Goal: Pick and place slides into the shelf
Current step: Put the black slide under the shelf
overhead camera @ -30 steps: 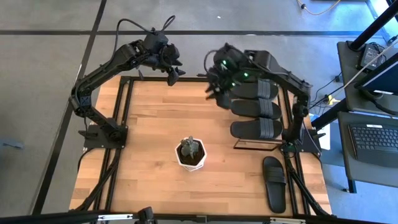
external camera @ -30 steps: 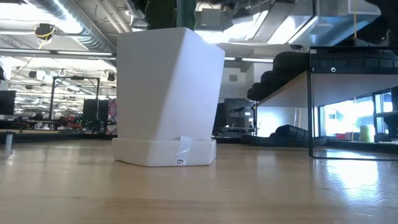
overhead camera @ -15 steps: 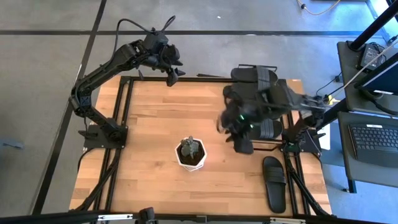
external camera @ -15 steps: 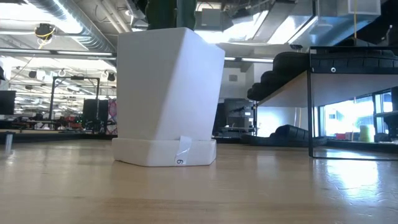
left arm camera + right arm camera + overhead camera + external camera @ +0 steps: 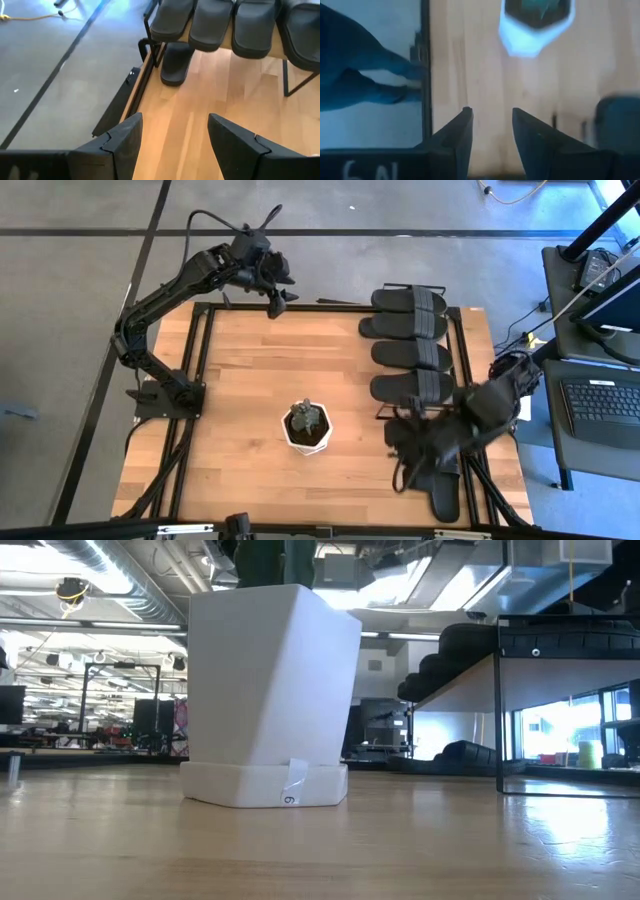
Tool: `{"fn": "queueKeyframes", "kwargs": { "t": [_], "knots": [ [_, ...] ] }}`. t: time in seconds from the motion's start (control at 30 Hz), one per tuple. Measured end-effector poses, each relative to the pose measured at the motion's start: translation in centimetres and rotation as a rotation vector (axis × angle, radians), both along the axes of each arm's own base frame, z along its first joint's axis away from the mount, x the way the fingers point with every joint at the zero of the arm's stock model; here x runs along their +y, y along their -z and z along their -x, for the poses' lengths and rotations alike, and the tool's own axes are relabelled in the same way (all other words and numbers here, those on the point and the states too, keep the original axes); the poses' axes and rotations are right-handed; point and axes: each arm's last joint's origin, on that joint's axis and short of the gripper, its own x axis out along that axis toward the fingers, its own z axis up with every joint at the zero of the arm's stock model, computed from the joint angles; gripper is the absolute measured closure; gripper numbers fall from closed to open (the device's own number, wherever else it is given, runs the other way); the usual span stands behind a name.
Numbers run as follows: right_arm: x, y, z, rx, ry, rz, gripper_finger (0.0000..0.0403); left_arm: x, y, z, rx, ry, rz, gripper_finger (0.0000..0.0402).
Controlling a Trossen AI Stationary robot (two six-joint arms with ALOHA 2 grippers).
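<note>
Wooden table (image 5: 250, 370), slides (image 5: 410, 355) on shelf (image 5: 520, 655)

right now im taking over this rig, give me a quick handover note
Left gripper: open, empty, parked over the table's far edge.
Right gripper: jaws apart, nothing between them, arm high over the near right corner above the last loose matte black slide sandal.
Done: four black slides sit on top of the small wooden-topped, black-framed shelf; one more lies on the table under it.
Left: grasp the loose slide and shelve it. Mind the white potted plant at mid-table.
</note>
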Motion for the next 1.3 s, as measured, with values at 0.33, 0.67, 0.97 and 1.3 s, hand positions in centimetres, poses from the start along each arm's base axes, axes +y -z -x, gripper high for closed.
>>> {"fn": "queueKeyframes", "kwargs": {
  "t": [0.33, 0.67, 0.97, 1.3],
  "knots": [
    [6.0, 9.4, 4.2, 0.527, 0.146, -0.047, 0.0263, 0.1, -0.3, -0.2, -0.031, 0.0, -0.024, 0.0184],
    [8.3, 15.9, 10.0, 0.568, 0.311, 0.219, 0.0263, 0.1, -0.3, -0.2, -0.031, -0.002, -0.021, 0.0184],
    [7.5, 22.0, 11.2, 0.58, 0.304, 0.307, 0.0263, 0.1, -0.3, -0.2, -0.04, -0.021, 0.004, 0.0184],
    [6.8, 25.4, 12.0, 0.578, 0.287, 0.31, 0.0263, 0.1, -0.3, -0.2, -0.047, -0.037, 0.024, 0.0184]
  ]
}}
